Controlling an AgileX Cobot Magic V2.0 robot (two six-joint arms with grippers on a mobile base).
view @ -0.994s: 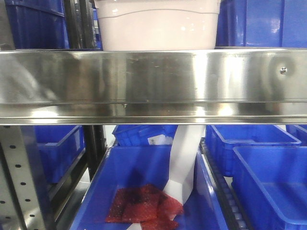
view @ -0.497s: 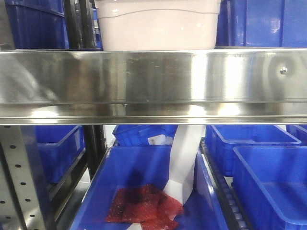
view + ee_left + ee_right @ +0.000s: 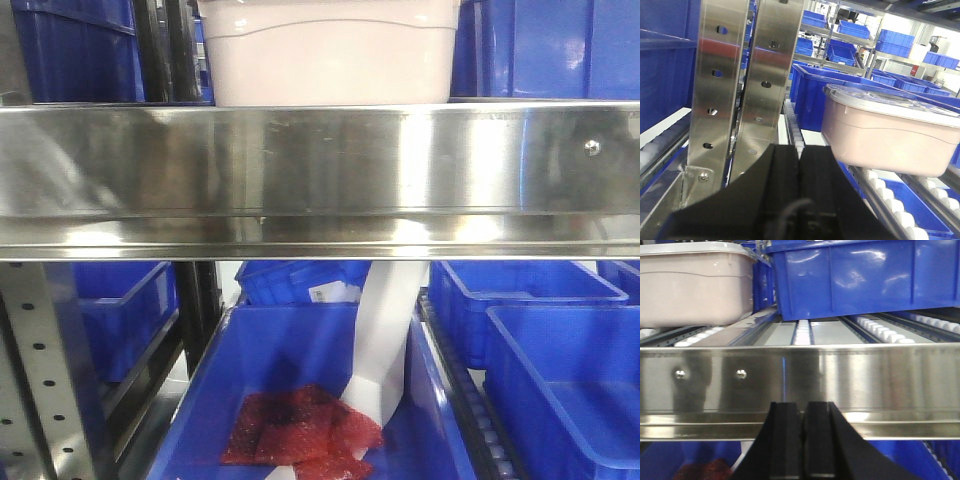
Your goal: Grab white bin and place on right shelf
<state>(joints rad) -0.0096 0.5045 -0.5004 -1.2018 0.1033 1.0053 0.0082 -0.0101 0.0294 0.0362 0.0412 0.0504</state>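
Rows of steel racking loaded with blue bins (image 3: 840,50) fill the background, and the white bin (image 3: 890,132) sits lidded on the roller tracks of the right shelf (image 3: 320,170), ahead and to the right of the left pincer (image 3: 800,165) and up and to the left of the right pincer (image 3: 802,440). Both pincers are pressed fully together and hold nothing, the left level with the rollers beside the perforated uprights (image 3: 735,90), the right low before the shelf's front beam. Bare rollers lie between the white bin and a blue bin (image 3: 860,277) beside it; its long axis runs across the left wrist view, one rounded corner nearest the left pincer.
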